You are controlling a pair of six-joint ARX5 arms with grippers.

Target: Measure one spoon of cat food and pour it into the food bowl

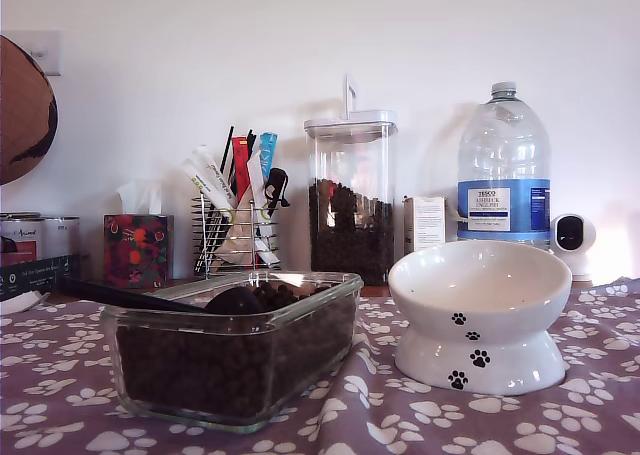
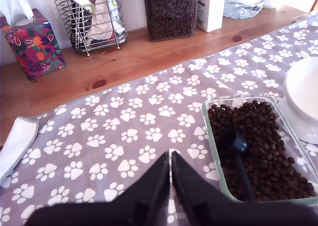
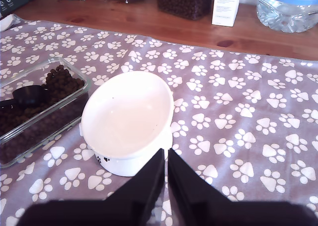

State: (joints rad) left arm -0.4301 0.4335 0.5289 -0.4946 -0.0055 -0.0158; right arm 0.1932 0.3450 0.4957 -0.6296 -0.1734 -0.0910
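Jaws pressed together on both: my first gripper (image 2: 170, 186) hangs above the paw-print cloth (image 2: 129, 131), my second gripper (image 3: 166, 179) above the glossy white food bowl (image 3: 126, 119). Beside that pedestal bowl, a rectangular glass dish (image 1: 235, 350) holds round brown cat food (image 2: 261, 146), the black plastic spoon (image 2: 236, 154) lying in it. Farther back on the wooden desk (image 2: 149, 57) stands a clear canister (image 1: 350, 200).

My first gripper (image 2: 170, 186) hangs over the cloth (image 2: 129, 131), the glass dish (image 2: 213, 151) just beside it; the spoon (image 2: 233, 144) lies in the cat food (image 2: 258, 136) there. The food bowl (image 3: 126, 119) stands just ahead of my second gripper (image 3: 166, 179), canister (image 3: 181, 0) well beyond.
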